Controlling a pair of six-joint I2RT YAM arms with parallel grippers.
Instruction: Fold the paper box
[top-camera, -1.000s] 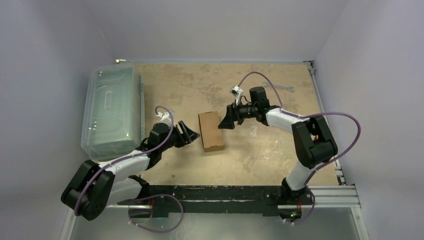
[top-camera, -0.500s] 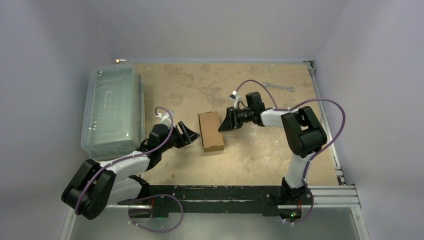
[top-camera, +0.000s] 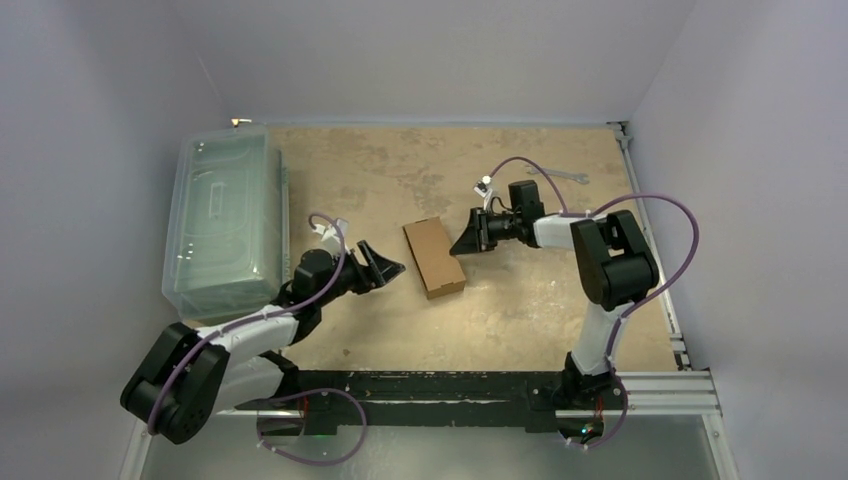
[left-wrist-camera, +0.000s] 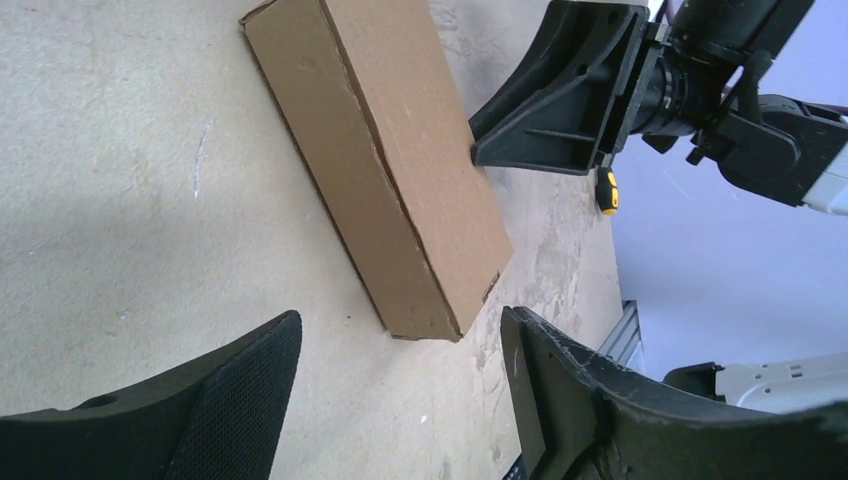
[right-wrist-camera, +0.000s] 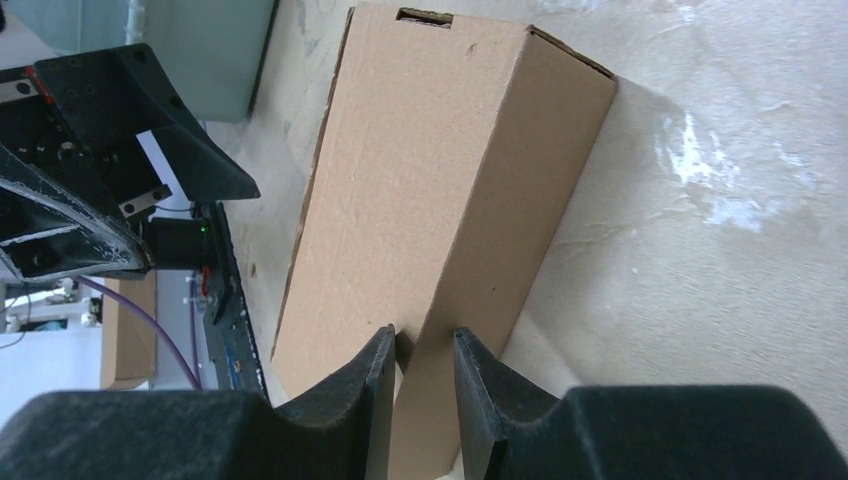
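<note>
Cardboard box (top-camera: 434, 258), folded shut, is laid flat and slightly skewed at the middle of the worn table (top-camera: 380, 170). The left gripper (top-camera: 384, 262) is held wide open near the box's left side, apart from it. The right gripper (top-camera: 458, 248) is set against the right long edge, its jaws drawn to a narrow gap; whether cardboard is pinched cannot be told.
</note>
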